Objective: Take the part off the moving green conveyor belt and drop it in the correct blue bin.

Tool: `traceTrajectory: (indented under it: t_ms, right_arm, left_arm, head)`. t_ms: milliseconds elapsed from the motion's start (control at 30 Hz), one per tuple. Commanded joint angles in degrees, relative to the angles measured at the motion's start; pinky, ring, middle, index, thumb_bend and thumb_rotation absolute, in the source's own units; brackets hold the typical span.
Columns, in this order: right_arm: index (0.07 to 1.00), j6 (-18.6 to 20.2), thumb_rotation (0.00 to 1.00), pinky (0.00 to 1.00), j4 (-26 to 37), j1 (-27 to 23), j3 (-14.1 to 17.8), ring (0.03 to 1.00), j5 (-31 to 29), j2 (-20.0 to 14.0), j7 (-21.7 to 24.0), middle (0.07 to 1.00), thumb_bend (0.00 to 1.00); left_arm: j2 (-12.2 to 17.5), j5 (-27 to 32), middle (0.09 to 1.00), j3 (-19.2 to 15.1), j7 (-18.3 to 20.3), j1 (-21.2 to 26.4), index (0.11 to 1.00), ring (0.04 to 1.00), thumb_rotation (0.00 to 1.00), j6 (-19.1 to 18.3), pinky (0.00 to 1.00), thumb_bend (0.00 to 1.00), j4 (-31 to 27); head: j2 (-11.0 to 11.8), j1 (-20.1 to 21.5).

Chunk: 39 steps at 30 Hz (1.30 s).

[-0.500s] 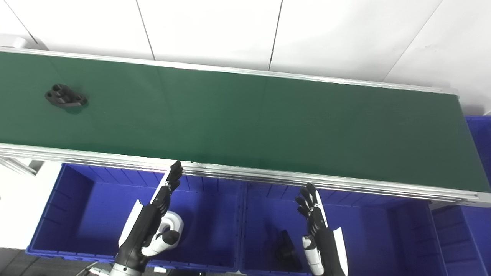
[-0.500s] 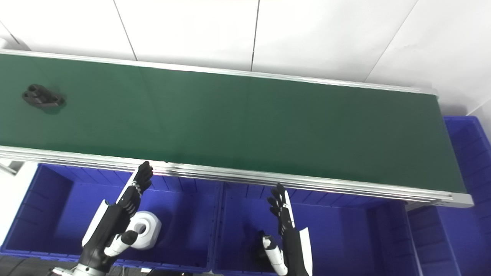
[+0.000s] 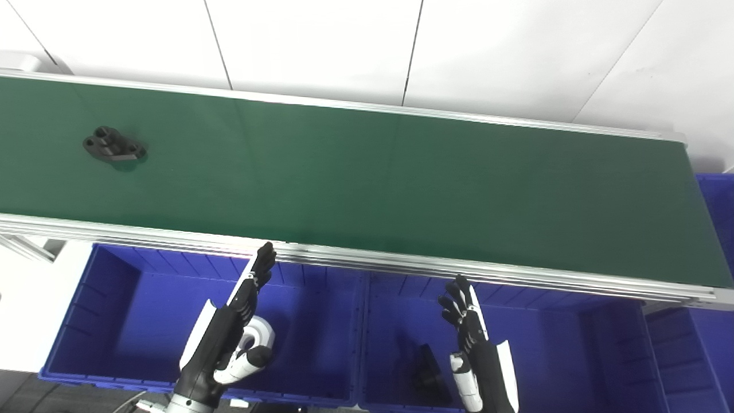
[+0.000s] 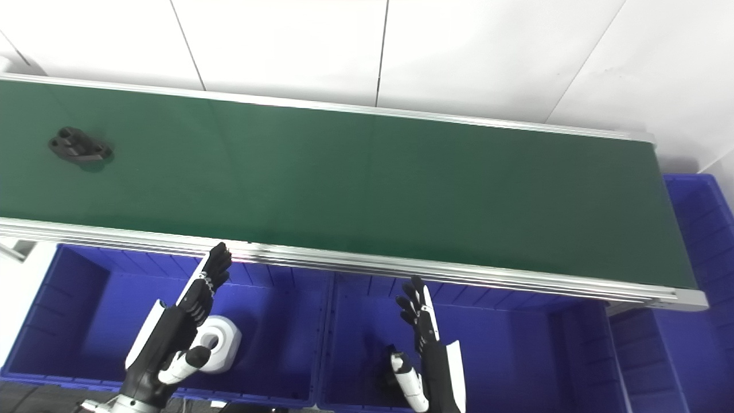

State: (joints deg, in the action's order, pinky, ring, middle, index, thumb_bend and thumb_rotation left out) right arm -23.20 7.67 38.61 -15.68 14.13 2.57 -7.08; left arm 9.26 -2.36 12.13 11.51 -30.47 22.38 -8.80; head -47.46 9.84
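A black part (image 3: 114,145) with holes lies on the green conveyor belt (image 3: 367,178) at the far left; it also shows in the right eye view (image 4: 79,147). My left hand (image 3: 229,321) is open and empty, fingers stretched toward the belt's near rail, above the left blue bin (image 3: 114,321). My right hand (image 3: 473,338) is open and empty above the middle blue bin (image 3: 562,338). Both hands are far from the part.
A white round part (image 3: 261,335) lies in the left bin, partly behind my left hand. A black part (image 3: 427,370) lies in the middle bin. Another blue bin (image 3: 714,195) stands past the belt's right end. The aluminium rail (image 3: 401,264) runs along the belt's near edge.
The black part has moved a little to the right along the belt. Both hands have stayed almost in place.
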Motion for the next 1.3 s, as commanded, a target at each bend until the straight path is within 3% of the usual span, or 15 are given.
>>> traceTrajectory:
  t_ms: [0, 900, 1167, 1267]
  right_arm:
    - [0.989, -2.96, 1.0, 0.9, 0.67, 0.16, -0.34, 0.898, -0.07, 0.44, -0.26, 0.941, 0.89]
    - [0.988, -3.25, 1.0, 0.89, 0.44, 0.19, -1.12, 0.888, -0.28, 0.63, -0.93, 0.943, 0.89]
    - [0.99, -3.56, 1.0, 0.9, -0.29, 0.03, -1.3, 0.894, -0.54, 0.15, -1.22, 0.946, 0.87]
    - [0.987, -3.67, 1.0, 0.9, -1.11, -0.34, -1.37, 0.894, -0.98, -0.38, -1.64, 0.944, 0.88]
  left_arm:
    - [0.26, 0.58, 1.0, 0.14, 0.14, 0.02, 1.0, 1.0, 0.83, 1.4, 1.0, 0.95, -0.94]
    - [0.69, 0.45, 1.0, -0.06, 0.38, -0.23, 1.0, 1.0, 0.84, 0.89, 1.0, 0.96, -1.67]
    - [0.7, 0.79, 1.0, 0.24, 0.69, 0.03, 1.0, 1.0, 0.83, 2.06, 1.0, 0.93, -0.17]
    - [0.34, 0.33, 1.0, 0.43, 0.51, 0.22, 1.0, 1.0, 0.82, 2.71, 1.0, 0.92, 0.76]
  head:
    - [-0.01, -0.01]
    - [0.39, 0.74]
    - [2.04, 0.08]
    - [3.96, -1.81]
